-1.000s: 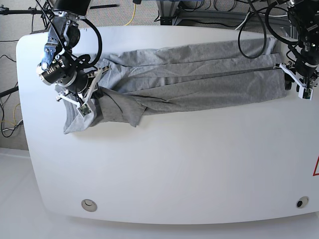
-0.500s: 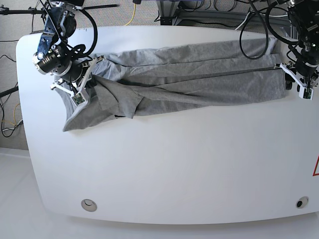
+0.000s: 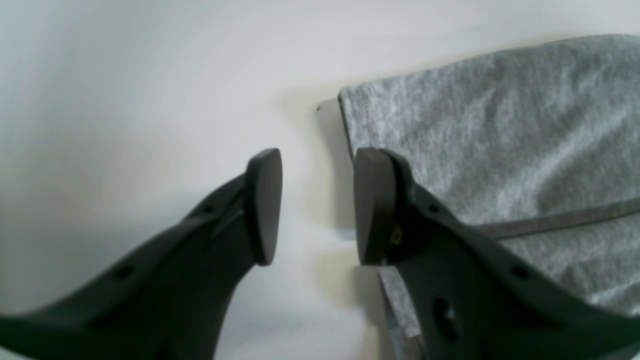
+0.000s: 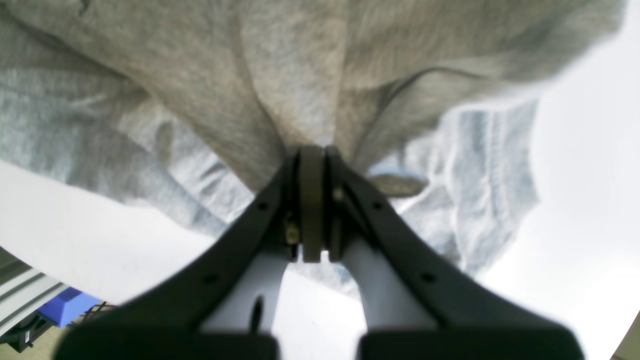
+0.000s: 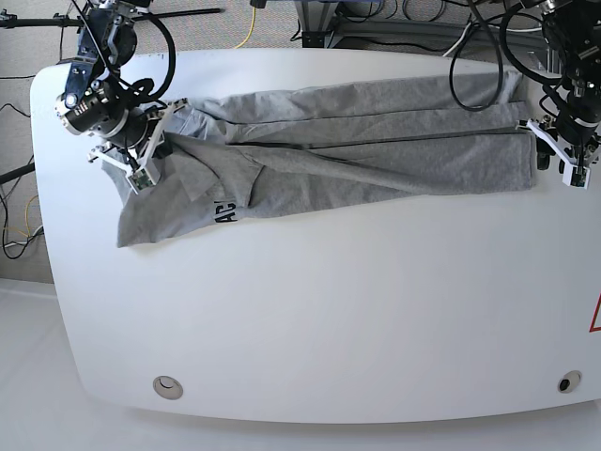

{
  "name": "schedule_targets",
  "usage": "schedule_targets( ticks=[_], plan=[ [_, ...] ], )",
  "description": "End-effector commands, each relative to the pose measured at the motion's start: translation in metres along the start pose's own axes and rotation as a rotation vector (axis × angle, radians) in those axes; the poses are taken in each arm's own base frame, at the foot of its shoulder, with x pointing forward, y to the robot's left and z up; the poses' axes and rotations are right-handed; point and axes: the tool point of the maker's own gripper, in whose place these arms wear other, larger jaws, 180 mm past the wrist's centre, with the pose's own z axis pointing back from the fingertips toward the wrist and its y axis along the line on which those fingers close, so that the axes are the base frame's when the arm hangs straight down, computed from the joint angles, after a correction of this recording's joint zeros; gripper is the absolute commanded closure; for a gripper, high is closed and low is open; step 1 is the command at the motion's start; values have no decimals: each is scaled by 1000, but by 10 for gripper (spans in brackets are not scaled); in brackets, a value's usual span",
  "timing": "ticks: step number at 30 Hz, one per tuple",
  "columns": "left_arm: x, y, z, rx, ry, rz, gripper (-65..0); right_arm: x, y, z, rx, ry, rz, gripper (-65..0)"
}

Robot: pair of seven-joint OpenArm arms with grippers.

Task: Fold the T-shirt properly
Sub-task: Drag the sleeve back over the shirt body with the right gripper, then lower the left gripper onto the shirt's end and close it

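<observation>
Stretching between our two pincers, the T-shirt (image 5: 357, 150) lies as a long folded band, its long axis running from pincer to pincer. Our right pincer (image 4: 312, 150) is pressed together, pinching a gathered bunch of grey cloth, as only the right wrist view shows. Our left pincer (image 3: 317, 205) stands spread at the opposite hem, one finger over cloth, holding nothing. Bare white counter (image 5: 357, 310) spreads wide beside the band.
</observation>
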Motion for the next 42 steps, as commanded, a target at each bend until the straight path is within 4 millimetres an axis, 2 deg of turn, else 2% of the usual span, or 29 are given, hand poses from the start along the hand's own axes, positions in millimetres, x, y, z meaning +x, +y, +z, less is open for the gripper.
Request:
schedule_targets(
  ticks=[1,10,19,22,25,26,27,29,31,34,38,41,42],
  plan=[
    [14,6,4,13,-45,-13,-221,5,-5,1,-7,-20,4,0],
    [13,7,4,13,-42,-15,-221,-14,-7,-11,20,37,-39,0],
    [13,7,4,14,-42,-15,-221,-22,-11,-13,-8,74,-34,-9],
    [13,7,4,15,-43,-15,-221,-16,-13,-9,-26,61,-18,-88],
    [14,7,4,15,-46,-16,-221,-7,-16,-2,-45,33,-6,-205],
    [15,7,5,16,-47,-17,-221,-3,-20,4,-66,14,0,-275],
    [15,8,5,17,-47,-18,-222,1,-22,7,-77,2,3,-315],
    [16,8,5,17,-50,-19,-222,14,-26,13,-98,-39,4,-391],
    [19,8,6,20,-58,-24,-222,23,-29,15,-109,-64,6,-436],
    [25,8,9,24,-73,-34,-222,32,-32,16,-116,-82,16,-426],
    [34,7,13,29,-99,-49,-222,43,-35,18,-125,-105,18,-377],
    [40,5,16,30,-115,-55,-222,47,-34,17,-122,-113,20,-311],
    [42,4,17,30,-121,-60,-222,51,-30,16,-113,-119,29,-265]
  ],
)
